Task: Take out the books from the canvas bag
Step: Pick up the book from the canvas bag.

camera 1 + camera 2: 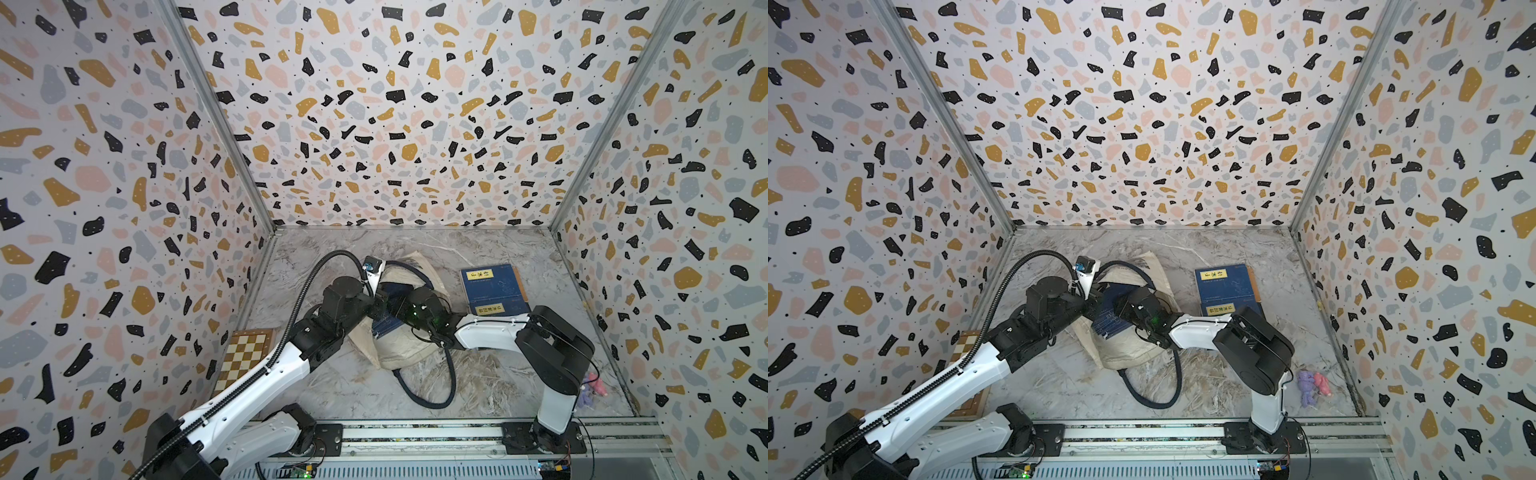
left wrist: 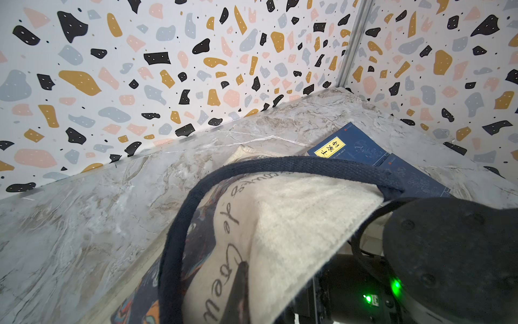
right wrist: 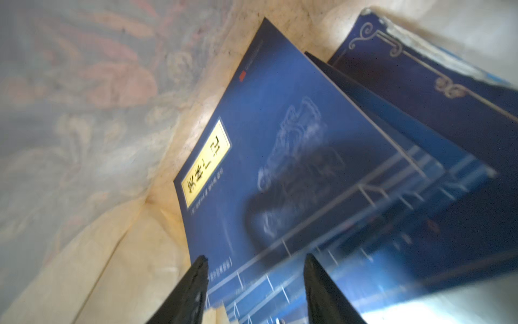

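The cream canvas bag lies on its side in the middle of the table. My left gripper is shut on the bag's upper rim and holds the mouth up; only one finger shows, the other is behind the cloth. My right gripper is open inside the mouth. Its fingers stand apart just above the top one of several navy books, which has a yellow label. The edges of these books show in both top views. Two more navy books lie on the table to the right of the bag.
A brown-and-cream chessboard box lies by the left wall under my left arm. The bag's navy handle loops over the table in front. Small purple and pink toys lie near the right wall.
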You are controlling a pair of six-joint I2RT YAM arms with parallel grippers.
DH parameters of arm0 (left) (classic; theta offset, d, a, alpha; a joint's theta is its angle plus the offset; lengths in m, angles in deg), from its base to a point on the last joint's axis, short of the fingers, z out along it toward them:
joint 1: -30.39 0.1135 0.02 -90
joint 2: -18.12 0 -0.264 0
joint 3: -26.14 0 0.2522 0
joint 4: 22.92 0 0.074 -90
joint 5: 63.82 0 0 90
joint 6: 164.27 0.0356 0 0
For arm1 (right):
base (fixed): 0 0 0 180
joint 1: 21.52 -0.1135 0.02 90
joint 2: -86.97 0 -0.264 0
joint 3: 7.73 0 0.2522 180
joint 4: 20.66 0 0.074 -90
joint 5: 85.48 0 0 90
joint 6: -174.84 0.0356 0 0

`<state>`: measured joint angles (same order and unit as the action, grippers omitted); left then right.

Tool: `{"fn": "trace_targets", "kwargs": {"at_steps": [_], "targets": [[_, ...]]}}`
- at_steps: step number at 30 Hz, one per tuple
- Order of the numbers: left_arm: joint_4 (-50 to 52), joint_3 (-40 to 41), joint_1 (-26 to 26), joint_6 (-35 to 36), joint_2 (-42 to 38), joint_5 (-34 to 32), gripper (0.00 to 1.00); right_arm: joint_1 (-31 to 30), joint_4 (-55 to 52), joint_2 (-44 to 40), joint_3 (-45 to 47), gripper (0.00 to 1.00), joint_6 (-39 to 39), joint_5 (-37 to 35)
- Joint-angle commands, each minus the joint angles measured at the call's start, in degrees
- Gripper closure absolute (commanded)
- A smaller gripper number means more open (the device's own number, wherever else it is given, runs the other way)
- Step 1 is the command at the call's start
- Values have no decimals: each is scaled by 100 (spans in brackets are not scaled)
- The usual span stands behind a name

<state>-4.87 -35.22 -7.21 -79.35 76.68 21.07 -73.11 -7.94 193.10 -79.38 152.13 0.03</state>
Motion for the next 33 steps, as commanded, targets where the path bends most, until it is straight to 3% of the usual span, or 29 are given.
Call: {"fn": "trace_targets", "kwargs": {"at_steps": [1,7,12,17,33], "targets": [[-612,-109,-32,121,-192,145,100,104,-94,163,-238,45,112,112],[-614,-110,-41,138,-197,187,100,123,-210,354,-354,45,276,111],[-632,-96,-45,148,-213,189,100,148,-90,382,-586,57,0,1],[-667,-89,-45,157,-244,245,100,209,20,339,-895,59,-376,5],[-676,-58,-44,227,-291,308,100,447,1232,529,-1122,62,-804,1137]]}}
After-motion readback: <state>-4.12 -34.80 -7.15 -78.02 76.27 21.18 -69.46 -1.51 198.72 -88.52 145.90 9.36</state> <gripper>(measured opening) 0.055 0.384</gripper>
